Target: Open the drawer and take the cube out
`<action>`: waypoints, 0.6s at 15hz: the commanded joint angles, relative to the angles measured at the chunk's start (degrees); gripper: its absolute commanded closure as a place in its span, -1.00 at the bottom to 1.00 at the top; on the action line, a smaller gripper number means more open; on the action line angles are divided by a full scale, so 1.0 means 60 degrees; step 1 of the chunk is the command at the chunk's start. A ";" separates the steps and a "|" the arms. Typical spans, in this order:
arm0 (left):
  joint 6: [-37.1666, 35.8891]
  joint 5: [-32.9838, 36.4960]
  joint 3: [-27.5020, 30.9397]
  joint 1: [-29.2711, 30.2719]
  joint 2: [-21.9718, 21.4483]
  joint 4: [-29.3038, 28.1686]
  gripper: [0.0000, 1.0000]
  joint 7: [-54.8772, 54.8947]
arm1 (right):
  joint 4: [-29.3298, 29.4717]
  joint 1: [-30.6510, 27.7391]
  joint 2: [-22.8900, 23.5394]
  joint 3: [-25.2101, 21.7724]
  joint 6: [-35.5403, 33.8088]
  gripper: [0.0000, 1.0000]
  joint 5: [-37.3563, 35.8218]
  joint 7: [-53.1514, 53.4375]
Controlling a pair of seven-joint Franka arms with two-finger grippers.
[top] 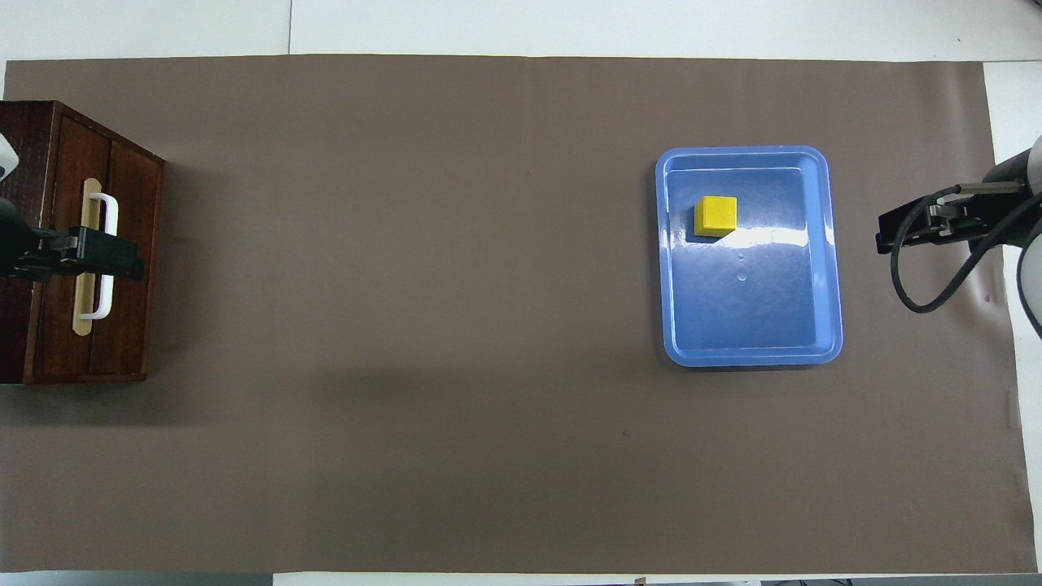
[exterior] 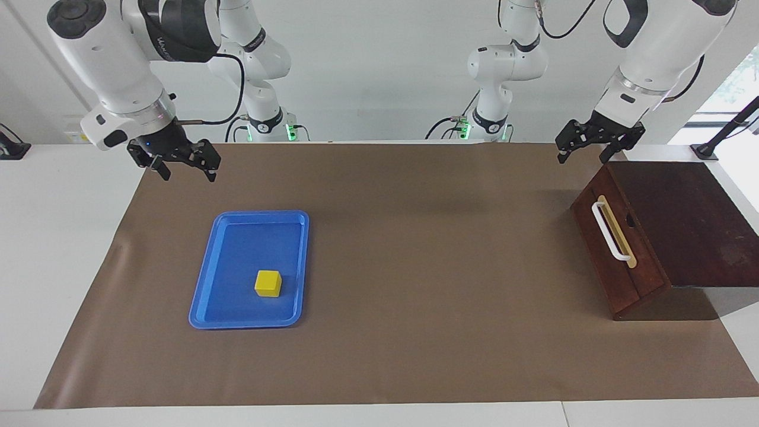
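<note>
We see the right gripper [exterior: 182,168] hanging in the air over the brown mat [exterior: 415,249] at the right arm's end of the table, its forearm sloping down from above and its two fingers spread wide with nothing between them. Just beside it, toward the middle of the table, lies the blue tray [exterior: 204,284], and the cube [exterior: 268,283] rests in the tray, toward the tray's end farther from the robots. Bare mat fills the middle. At the left arm's end we find the left gripper [exterior: 583,151] raised high by the middle of the drawer's front, fingers also wide and empty. The drawer is pushed shut in its dark cabinet [exterior: 688,219], its white handle [exterior: 609,232] untouched.
</note>
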 commanded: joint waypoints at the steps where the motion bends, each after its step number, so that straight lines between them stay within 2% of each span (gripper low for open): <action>1: 0.0113 -0.0074 0.0077 -0.0069 -0.0115 -0.0090 -1.00 0.0154 | -0.0236 -0.0015 -0.0204 0.0067 0.0013 -1.00 -0.0189 -0.0321; 9: 0.0142 -0.0074 0.0077 -0.0055 -0.0115 -0.0090 -1.00 0.0168 | -0.0236 -0.0015 -0.0219 0.0096 -0.0382 -1.00 -0.0028 -0.0424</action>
